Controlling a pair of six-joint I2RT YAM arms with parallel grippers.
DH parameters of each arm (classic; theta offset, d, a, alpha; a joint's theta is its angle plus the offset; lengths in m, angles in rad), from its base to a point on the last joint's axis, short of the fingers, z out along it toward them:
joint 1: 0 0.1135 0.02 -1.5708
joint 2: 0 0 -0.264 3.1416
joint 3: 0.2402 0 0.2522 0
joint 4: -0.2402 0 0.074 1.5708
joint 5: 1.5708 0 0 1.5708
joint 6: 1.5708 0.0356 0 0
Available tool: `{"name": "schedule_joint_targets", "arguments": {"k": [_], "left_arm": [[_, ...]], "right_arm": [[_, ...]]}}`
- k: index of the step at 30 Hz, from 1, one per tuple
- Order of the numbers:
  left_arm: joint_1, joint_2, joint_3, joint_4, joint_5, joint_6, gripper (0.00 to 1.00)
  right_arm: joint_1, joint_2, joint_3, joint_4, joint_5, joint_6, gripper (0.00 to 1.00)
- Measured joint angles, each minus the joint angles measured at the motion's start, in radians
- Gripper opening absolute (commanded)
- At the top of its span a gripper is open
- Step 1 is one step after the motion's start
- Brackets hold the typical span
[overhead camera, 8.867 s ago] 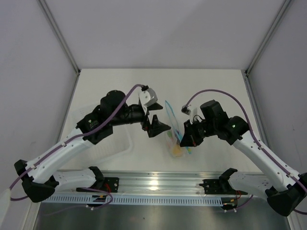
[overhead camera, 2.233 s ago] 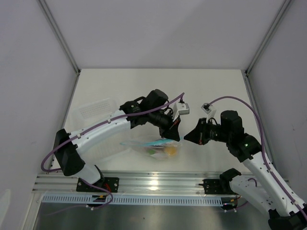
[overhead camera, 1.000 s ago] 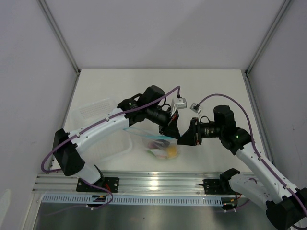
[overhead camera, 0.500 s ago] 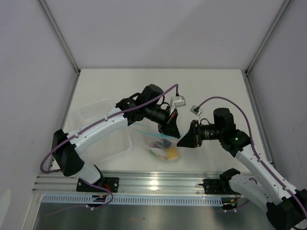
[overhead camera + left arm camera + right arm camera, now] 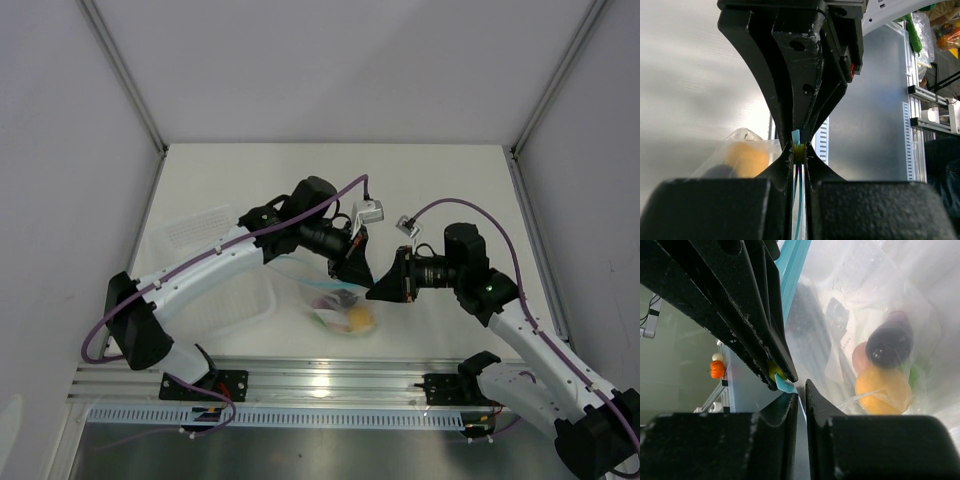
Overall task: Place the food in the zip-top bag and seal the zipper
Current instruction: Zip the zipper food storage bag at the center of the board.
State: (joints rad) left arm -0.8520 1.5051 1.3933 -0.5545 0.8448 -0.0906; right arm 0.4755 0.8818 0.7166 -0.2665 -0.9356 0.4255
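The zip-top bag (image 5: 338, 302) hangs crinkled between the two arms at the near middle of the table. The food sits inside it: a yellow piece (image 5: 884, 389), a purple one (image 5: 890, 344), a pink one (image 5: 859, 358) and a bit of green (image 5: 914, 375). My left gripper (image 5: 357, 270) is shut on the zipper (image 5: 796, 139), the light blue strip, with a small yellow piece pinched at its tips. My right gripper (image 5: 377, 291) meets it tip to tip, its jaws nearly together on the bag's blue edge (image 5: 801, 396). The zipper (image 5: 792, 265) runs up past the left fingers (image 5: 740, 305).
A white perforated basket (image 5: 205, 228) lies at the left under the left arm. The aluminium rail (image 5: 330, 385) with both arm bases runs along the near edge. Grey walls close in the table on three sides.
The right gripper has come in from the right and now meets the left gripper at the bag's edge. In the last second both arms have barely shifted, and the bag still hangs below them.
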Motion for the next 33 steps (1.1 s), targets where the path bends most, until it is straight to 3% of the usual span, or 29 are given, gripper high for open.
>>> {"name": "schedule_joint_targets", "arguments": {"k": [3,9,18,33], "left_arm": [[0.002,0.0,-0.004,0.003,0.0,0.0,0.01],[0.003,0.0,-0.005,0.003,-0.008,-0.01,0.01],[0.003,0.0,0.011,-0.009,-0.108,-0.014,0.01],[0.003,-0.047,-0.017,0.018,-0.13,-0.048,0.04]], "right_arm": [[0.0,0.006,0.0,0.012,-0.005,0.009,0.0],[0.0,-0.001,0.0,0.018,0.003,0.032,0.0],[0.007,-0.142,-0.076,0.099,0.168,0.149,0.0],[0.011,-0.204,-0.152,0.225,0.293,0.29,0.0]]}}
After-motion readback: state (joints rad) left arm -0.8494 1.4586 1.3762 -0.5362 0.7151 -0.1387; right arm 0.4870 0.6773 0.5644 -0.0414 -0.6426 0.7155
